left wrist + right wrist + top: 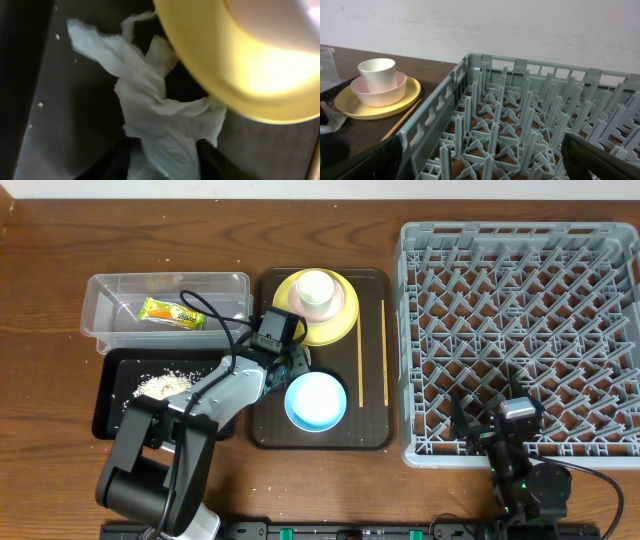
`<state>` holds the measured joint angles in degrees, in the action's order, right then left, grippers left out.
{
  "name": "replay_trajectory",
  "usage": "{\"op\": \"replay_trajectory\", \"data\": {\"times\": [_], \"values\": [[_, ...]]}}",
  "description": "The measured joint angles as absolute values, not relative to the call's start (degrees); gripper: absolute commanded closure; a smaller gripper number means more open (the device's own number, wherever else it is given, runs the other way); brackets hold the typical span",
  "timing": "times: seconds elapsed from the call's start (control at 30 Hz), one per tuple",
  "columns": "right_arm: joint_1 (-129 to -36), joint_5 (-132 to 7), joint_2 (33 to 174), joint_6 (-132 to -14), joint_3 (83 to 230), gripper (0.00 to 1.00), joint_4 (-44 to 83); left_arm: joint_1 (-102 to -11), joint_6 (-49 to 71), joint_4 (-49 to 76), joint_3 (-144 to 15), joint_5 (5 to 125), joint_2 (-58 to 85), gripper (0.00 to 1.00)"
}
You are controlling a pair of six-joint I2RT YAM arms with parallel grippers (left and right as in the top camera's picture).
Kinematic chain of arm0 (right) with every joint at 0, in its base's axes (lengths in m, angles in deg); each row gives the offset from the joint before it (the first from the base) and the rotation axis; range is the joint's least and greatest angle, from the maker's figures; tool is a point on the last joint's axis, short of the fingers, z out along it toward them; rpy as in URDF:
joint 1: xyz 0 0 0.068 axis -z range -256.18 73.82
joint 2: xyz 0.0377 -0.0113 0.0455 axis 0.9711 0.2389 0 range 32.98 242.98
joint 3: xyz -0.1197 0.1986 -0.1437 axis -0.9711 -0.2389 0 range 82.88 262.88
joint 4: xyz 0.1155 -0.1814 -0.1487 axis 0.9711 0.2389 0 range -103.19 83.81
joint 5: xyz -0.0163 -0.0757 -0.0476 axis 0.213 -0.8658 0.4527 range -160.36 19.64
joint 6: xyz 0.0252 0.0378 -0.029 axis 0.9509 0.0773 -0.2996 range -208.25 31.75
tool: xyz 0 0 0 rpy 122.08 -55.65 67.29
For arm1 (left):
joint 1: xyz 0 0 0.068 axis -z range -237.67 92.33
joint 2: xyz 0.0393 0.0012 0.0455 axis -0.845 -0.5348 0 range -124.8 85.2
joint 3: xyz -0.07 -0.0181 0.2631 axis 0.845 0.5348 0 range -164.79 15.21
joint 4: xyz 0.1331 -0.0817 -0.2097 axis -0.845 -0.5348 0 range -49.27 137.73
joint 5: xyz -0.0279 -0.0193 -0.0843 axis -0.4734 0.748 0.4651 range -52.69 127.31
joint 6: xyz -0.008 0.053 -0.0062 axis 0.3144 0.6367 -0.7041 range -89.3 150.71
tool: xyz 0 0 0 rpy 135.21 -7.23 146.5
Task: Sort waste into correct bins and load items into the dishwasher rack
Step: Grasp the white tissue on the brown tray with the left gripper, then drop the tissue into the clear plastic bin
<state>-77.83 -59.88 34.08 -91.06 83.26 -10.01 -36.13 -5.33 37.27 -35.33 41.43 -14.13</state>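
A crumpled white tissue (150, 105) lies on the dark brown serving tray (266, 430), just beside the yellow plate (225, 65). My left gripper (165, 145) is low over it, open, with one dark finger on each side of the tissue's near end. From overhead the left gripper (290, 365) hides the tissue. The plate (335, 327) carries a pink bowl (343, 300) with a white cup (315, 288) in it. A light blue bowl (316, 401) and two chopsticks (384, 350) share the tray. My right gripper (480, 150) stands open over the grey dishwasher rack (435, 117).
The clear tub (98, 310) at the left holds the snack wrapper (172, 312). In front of it the black tray (108, 405) holds loose rice (165, 384). The rack (408, 340) fills the right side, and its upright pegs stand close under the right gripper (490, 402).
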Motion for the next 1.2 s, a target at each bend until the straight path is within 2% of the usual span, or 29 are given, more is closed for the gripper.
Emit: {"op": "replay_trajectory", "data": {"times": [0.1, 0.13, 0.17, 0.27, 0.43, 0.63, 0.93, 1.2], "values": [[-77.83, -59.88, 34.08, -91.06, 83.26, 0.01, -10.01, -36.13, -5.09, 37.53, -35.33, 41.41, -14.15, 0.80], [-77.83, -59.86, 34.08, -91.08, 83.26, 0.01, -10.01, -36.13, -5.26, 37.66, -35.33, 41.39, -14.15, 0.81], [-77.83, -59.88, 34.08, -91.06, 83.26, 0.01, -9.98, -36.13, -5.22, 37.73, -35.33, 41.41, -14.13, 0.87], [-77.83, -59.88, 34.08, -91.06, 83.26, 0.01, -10.01, -36.13, -5.30, 37.71, -35.33, 41.39, -14.06, 0.94], [-77.83, -59.88, 34.08, -91.06, 83.26, 0.01, -10.01, -36.13, -5.26, 37.64, -35.33, 41.41, -11.53, 0.94], [-77.83, -59.88, 34.08, -91.06, 83.26, 0.01, -10.01, -36.13, -5.26, 37.56, -35.33, 40.73, -2.04, 0.94], [-77.83, -59.88, 34.08, -91.08, 83.26, 0.01, -10.01, -36.70, -4.15, 37.69, -35.33, 26.88, 7.92, 0.93], [-77.83, -59.88, 34.08, -91.06, 83.26, 0.01, -9.98, -45.16, -3.34, 41.73, -35.33, 20.36, 7.42, 0.93]]}}
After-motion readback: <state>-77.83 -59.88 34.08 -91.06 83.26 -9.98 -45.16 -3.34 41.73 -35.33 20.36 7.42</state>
